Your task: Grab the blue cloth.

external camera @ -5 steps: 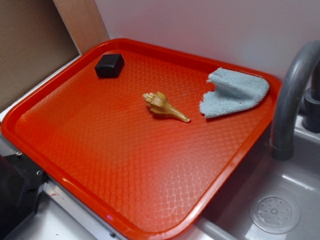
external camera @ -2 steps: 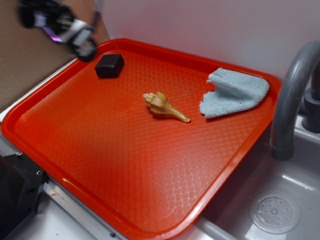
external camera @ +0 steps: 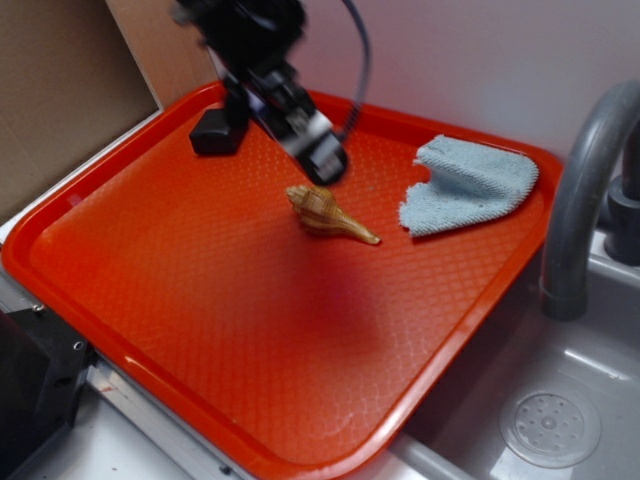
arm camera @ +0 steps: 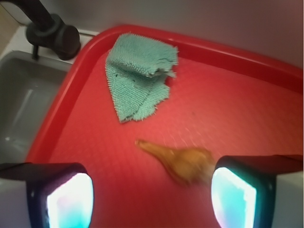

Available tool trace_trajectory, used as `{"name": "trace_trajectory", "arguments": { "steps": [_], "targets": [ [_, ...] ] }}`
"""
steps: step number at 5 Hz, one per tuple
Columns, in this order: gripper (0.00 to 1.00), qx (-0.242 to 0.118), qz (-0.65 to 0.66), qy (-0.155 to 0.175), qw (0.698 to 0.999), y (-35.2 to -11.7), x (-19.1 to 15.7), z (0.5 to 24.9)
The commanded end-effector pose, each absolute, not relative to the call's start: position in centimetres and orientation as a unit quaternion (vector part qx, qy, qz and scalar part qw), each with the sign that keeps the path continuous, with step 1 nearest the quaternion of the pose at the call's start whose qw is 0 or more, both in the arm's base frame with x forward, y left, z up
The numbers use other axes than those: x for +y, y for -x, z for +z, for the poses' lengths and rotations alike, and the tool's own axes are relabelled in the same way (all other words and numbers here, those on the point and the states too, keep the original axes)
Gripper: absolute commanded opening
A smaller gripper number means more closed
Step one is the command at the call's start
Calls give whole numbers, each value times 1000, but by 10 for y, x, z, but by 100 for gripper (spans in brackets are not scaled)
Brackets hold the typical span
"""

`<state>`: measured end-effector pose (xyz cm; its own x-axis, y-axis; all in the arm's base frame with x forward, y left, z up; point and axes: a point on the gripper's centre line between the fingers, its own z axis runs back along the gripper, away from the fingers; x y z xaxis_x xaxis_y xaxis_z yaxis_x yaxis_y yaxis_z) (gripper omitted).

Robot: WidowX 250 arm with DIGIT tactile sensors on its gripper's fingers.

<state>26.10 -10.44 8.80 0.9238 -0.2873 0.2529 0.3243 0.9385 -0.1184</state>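
Three things lie on the red tray (external camera: 200, 330): the blue cloth (external camera: 465, 186), a tan seashell (external camera: 328, 212) and a small black block (external camera: 215, 133). In the exterior view the cloth sits toward the tray's 2 o'clock corner, folded and rumpled, its long axis running from about 8 o'clock up to 2 o'clock, with the frayed wider edge at the lower left and the rounded fold near the tray's rim. In the wrist view the same cloth (arm camera: 138, 76) tapers to a point aimed at roughly 7 o'clock. The seashell lies near the tray's middle, its thin tip pointing toward 4 o'clock, well apart from the cloth at its 2 o'clock. The black block rests at the tray's 11 o'clock corner, partly hidden by the arm. At 3 o'clock of the tray a grey faucet (external camera: 580, 190) curves over a sink basin (external camera: 590, 360) with a round drain (external camera: 549, 427).

Hanging above the tray just at 12 o'clock of the seashell, the gripper (external camera: 325, 160) is blurred in the exterior view. From the wrist, the gripper (arm camera: 152, 194) has its two pads spread wide with nothing between them; the seashell (arm camera: 183, 161) lies below, near the right pad (arm camera: 233, 197).
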Motion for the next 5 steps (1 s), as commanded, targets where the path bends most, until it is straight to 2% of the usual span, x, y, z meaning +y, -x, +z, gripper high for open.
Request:
{"name": "trace_trajectory", "arguments": {
  "steps": [1,2,3,4,5],
  "targets": [
    [100,-159,-200,80,964,-272,-146,59],
    [100,-161,-167,92,968,-304,-144,71],
    [100,-164,-169,98,967,-328,-148,74],
    [100,-171,-186,82,964,-343,-158,66],
    [100,-161,-198,65,965,-352,-163,51]
  ]
}}
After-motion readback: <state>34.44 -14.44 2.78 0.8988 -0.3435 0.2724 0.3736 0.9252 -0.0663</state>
